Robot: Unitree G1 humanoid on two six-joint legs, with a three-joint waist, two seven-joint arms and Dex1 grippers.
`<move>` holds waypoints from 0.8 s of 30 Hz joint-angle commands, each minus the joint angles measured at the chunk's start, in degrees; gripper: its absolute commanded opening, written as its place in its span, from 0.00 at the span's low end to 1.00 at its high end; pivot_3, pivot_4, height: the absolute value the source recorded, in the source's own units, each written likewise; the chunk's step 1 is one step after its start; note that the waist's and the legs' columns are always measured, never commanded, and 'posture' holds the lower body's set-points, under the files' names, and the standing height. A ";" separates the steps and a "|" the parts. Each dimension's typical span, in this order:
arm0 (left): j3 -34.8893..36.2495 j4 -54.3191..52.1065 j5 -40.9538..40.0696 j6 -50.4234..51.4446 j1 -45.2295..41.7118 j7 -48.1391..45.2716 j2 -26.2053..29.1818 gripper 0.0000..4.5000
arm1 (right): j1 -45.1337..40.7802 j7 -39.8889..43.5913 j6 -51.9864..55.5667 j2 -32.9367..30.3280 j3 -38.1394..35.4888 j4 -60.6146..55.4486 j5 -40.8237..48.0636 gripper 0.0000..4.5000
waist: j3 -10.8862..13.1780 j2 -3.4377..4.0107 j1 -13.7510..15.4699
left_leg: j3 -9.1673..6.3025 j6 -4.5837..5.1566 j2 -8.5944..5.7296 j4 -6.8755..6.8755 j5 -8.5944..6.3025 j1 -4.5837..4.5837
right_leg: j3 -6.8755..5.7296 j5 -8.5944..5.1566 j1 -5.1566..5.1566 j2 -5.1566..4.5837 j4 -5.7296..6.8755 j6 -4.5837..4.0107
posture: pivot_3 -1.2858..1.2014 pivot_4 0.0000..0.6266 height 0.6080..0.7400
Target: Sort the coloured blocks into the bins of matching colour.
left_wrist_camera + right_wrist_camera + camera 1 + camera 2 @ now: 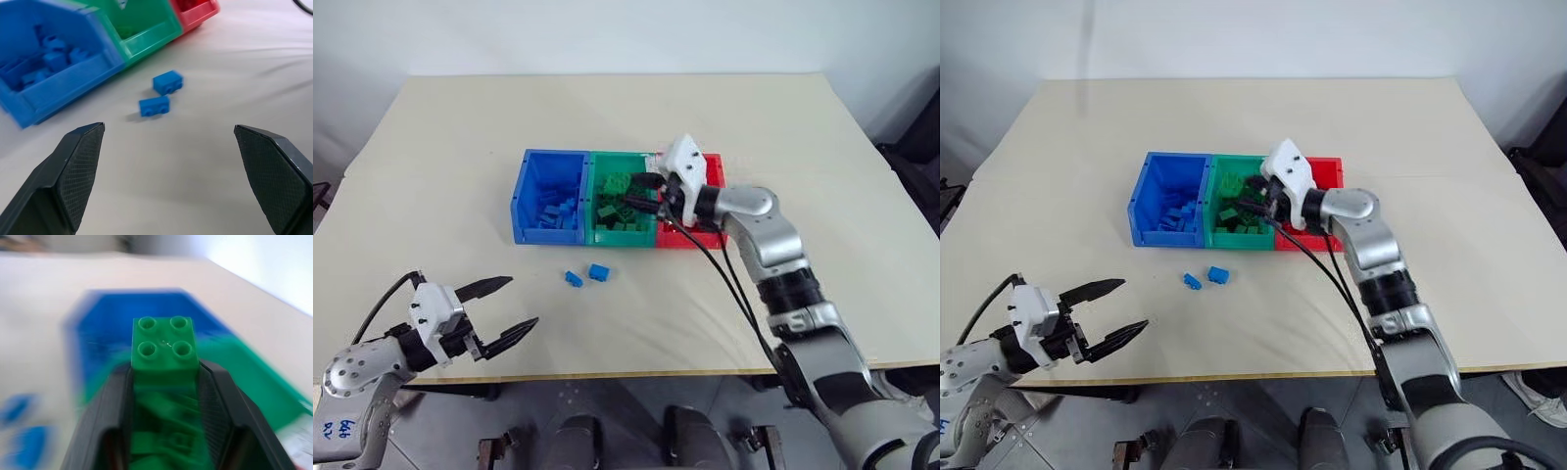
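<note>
Three joined bins stand mid-table: a blue bin (522,206) holding several blue blocks, a green bin (625,236) holding several green blocks, and a red bin (683,238). My right gripper (634,193) hovers over the green bin, shut on a green stud-topped block (165,348). On the table just in front of the bins lie two small blue blocks (599,271) (573,279). My left gripper (522,302) hangs open and holds nothing near the table's front-left edge. It points toward those blue blocks (167,82) (154,105) from well short of them.
The beige table (450,147) stretches wide around the bins. A black cable (734,294) trails from my right arm across the table's front right part. The table's front edge (636,374) runs just this side of my left gripper.
</note>
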 commanded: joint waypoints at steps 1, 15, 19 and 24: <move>1.60 -2.43 -1.65 0.22 0.83 0.84 -0.16 1.00 | -1.83 -1.43 -2.52 0.74 -0.85 2.08 -0.89 0.39 | 0.00 0.00 0.01 | 0.00 0.00 0.00 -0.02 0.00 -0.01 | 0.00 0.00 -0.02 0.00 -0.01 0.00 | 0.52 0.24 1.00; 0.37 1.30 -2.58 4.37 -4.79 -0.88 3.42 1.00 | 20.57 22.67 -10.31 -10.86 -5.81 -21.42 14.59 1.00 | 0.01 0.01 0.46 | -0.03 0.12 -0.05 -0.01 -0.09 -0.07 | -0.11 0.00 0.06 0.00 -0.11 0.00 | 0.52 0.24 1.00; -1.25 6.41 -0.96 2.19 -8.12 -3.54 4.57 1.00 | 30.62 27.02 -15.68 -16.63 -8.54 -22.49 14.83 1.00 | 0.02 0.02 0.20 | 0.23 0.12 -0.05 -0.03 -0.14 0.03 | -0.12 0.01 0.09 0.04 -0.19 0.02 | 0.52 0.24 1.00; -3.71 11.89 2.31 0.25 -13.30 -5.19 6.11 1.00 | 40.56 29.86 -14.15 -23.48 -12.84 -25.65 17.87 1.00 | 0.02 0.02 0.27 | 0.40 0.10 -0.05 0.01 -0.15 0.08 | -0.16 0.01 0.13 0.09 -0.20 0.02 | 0.52 0.24 1.00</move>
